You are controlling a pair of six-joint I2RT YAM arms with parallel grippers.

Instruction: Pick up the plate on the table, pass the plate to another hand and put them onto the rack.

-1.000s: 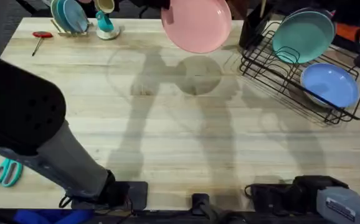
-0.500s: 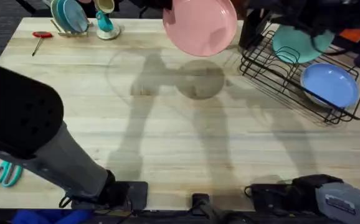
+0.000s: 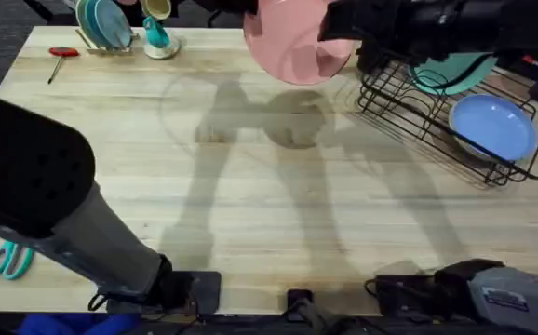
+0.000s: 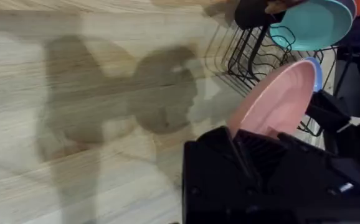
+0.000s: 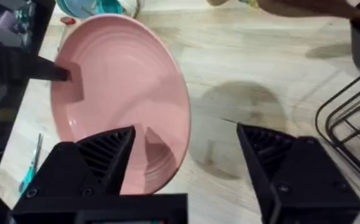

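My right arm has swung in across the rack (image 3: pixel 455 112) since half a second ago and now reaches the plate (image 3: pixel 292 46), which has barely shifted. The plate hangs in the air over the bench's (image 3: pixel 250 186) far edge, just left of the rack, tilted on edge. My left end effector (image 5: pixel 68 74) is clamped on its rim, black fingers pinching the far side in the right wrist view. My right end effector (image 5: pixel 186 155) is spread wide, one finger in front of the plate's lower rim, the other off to the side over bare bench; it grips nothing. A teal plate (image 3: pixel 455 70) and a blue plate (image 3: pixel 492 126) sit in the rack.
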